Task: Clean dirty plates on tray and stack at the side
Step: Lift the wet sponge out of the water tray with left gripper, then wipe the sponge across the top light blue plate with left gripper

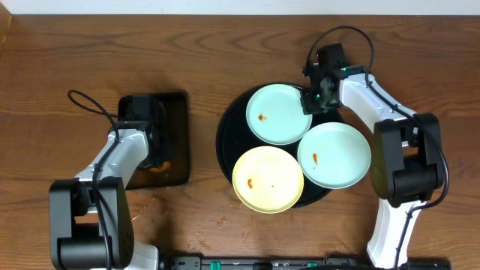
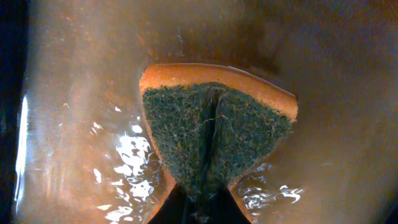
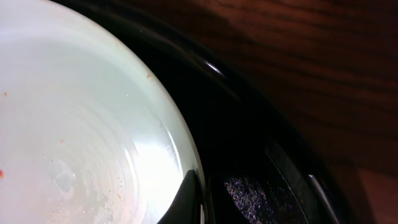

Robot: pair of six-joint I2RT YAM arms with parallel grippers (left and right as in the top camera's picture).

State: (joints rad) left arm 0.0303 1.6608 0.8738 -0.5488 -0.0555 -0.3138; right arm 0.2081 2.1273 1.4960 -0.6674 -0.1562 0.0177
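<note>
Three plates lie on the round black tray (image 1: 224,139): a mint-blue plate (image 1: 279,112) at the top, a mint-blue plate (image 1: 335,155) at the right and a yellow plate (image 1: 268,180) at the front, each with small orange-red smears. My right gripper (image 1: 310,98) is shut on the top plate's right rim. In the right wrist view one finger lies inside the plate (image 3: 81,124) and the other outside over the tray (image 3: 249,118), jaws (image 3: 204,200). My left gripper (image 1: 156,154) is shut on a green-and-orange sponge (image 2: 214,124), jaws (image 2: 205,208).
The sponge rests in the small rectangular black tray (image 1: 177,112) at the left, whose wet bottom (image 2: 74,93) glistens. A few orange-red specks lie on the wooden table (image 1: 217,221) in front of the round tray.
</note>
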